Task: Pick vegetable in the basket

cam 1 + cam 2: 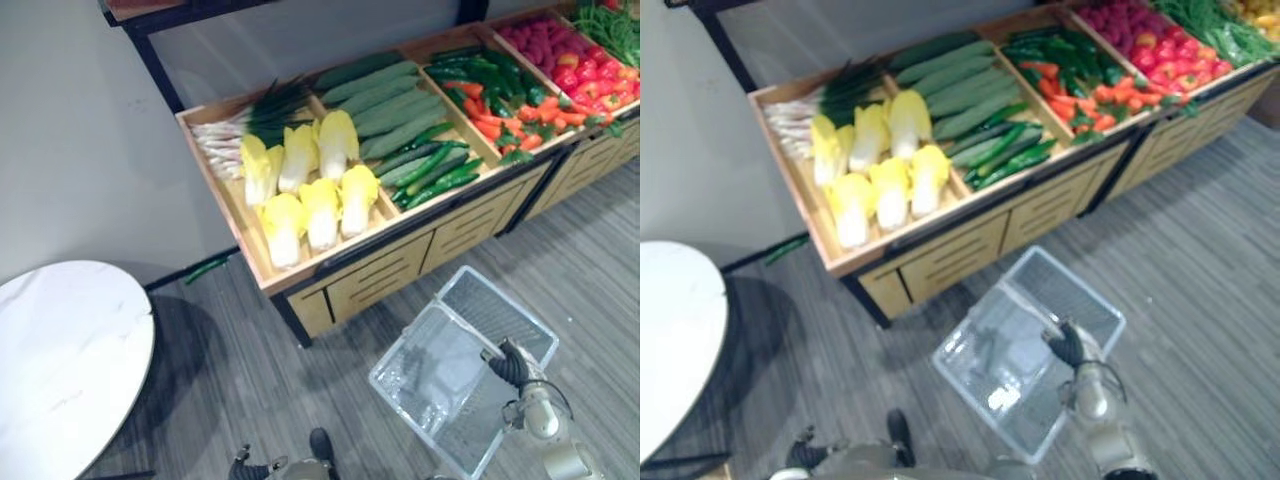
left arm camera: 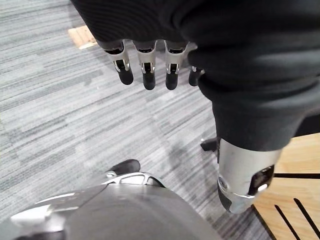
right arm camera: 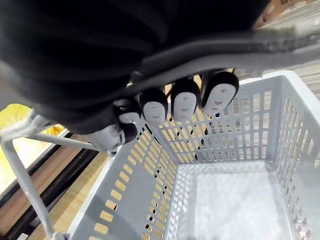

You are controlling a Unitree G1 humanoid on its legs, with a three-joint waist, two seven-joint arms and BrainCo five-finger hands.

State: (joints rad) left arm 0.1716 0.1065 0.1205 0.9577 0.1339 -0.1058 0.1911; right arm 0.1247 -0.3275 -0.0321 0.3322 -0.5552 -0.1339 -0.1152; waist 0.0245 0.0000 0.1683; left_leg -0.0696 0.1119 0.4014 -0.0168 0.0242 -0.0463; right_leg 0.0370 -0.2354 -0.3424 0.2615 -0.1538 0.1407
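A pale grey plastic basket hangs above the floor in front of the stand, and its inside is bare. My right hand is shut on the basket's handle, its fingers curled over the bar. The wooden stand holds yellow cabbages, scallions, cucumbers, long green peppers, carrots and red peppers. My left hand hangs low over the grey floor with straight fingers and holds nothing.
A round white table stands at the left. One green vegetable lies on the floor by the stand's left end, near the grey wall. Grey plank floor spreads between the table and the basket.
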